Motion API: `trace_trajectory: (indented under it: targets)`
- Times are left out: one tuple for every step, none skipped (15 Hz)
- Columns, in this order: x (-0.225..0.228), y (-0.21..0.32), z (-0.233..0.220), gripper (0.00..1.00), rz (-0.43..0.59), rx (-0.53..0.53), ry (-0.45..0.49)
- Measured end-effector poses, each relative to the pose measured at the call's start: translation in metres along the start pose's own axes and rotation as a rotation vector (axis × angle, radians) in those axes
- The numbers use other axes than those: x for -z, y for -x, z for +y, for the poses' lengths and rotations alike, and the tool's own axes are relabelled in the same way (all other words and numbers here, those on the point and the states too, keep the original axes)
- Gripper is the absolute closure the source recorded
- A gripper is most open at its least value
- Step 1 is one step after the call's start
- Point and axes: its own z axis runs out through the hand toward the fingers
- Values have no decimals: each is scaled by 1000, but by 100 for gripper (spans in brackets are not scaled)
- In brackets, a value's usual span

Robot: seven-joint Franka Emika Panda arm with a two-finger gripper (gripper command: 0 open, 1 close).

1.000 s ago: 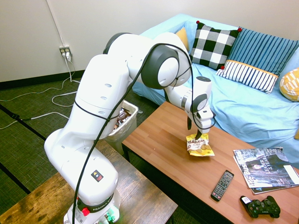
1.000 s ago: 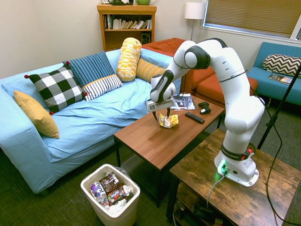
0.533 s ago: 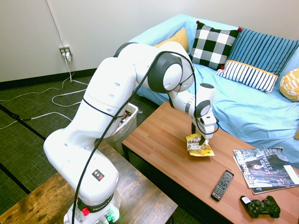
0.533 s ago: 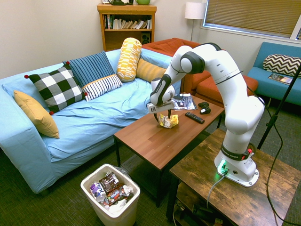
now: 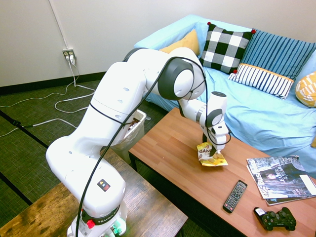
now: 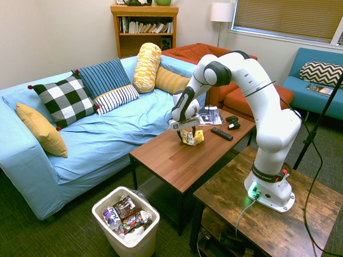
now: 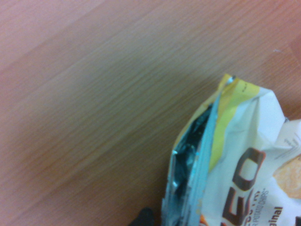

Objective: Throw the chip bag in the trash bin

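The light-blue sofa (image 6: 112, 128) stands behind the wooden coffee table (image 6: 177, 155), its seat strewn with pillows, among them a black-and-white checked one (image 6: 66, 100) and a yellow patterned bolster (image 6: 147, 68). The white arm (image 6: 262, 101) reaches over the coffee table from the brown side table (image 6: 289, 214) it is mounted on. The trash bin (image 6: 127, 243), white and rectangular, stands on the floor near one end of the coffee table, with wrappers (image 6: 127, 214) inside. Magazines (image 5: 282, 178) lie overlapping on the tabletop. The chip bag (image 5: 212, 157), yellow and white, lies on the coffee table under the gripper (image 5: 209, 147). The gripper's fingers are spread, reaching down at the bag; whether they touch it I cannot tell. In the wrist view the bag's torn end gapes, showing a silvery lining. A black game controller (image 5: 275, 218) and a dark remote (image 5: 235, 196) lie near the magazines.
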Motion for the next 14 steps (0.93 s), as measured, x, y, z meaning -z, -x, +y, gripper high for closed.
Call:
trace_trajectory:
  targets:
    - [-2, 0, 0, 100, -3, -3, 1]
    - [-2, 0, 0, 100, -5, -8, 0]
    - [-3, 0, 1, 100, -7, -10, 1]
    - [-3, -1, 1, 100, -8, -13, 1]
    - [-3, -1, 1, 100, -10, -16, 1]
    - [-3, -1, 1, 100, -12, -19, 0]
    - [-4, -1, 1, 100, -15, -23, 0]
    - [-4, -1, 2, 100, -18, -25, 0]
    - [-5, -2, 3, 100, -19, -27, 0]
    - [-7, -2, 4, 100, -18, -27, -1]
    - [-7, -2, 4, 100, -17, -27, -7]
    - [-7, -2, 4, 100, -16, -26, -12]
    - [-8, -3, 5, 100, -13, -24, -20]
    - [-8, -4, 7, 100, -8, -21, -31]
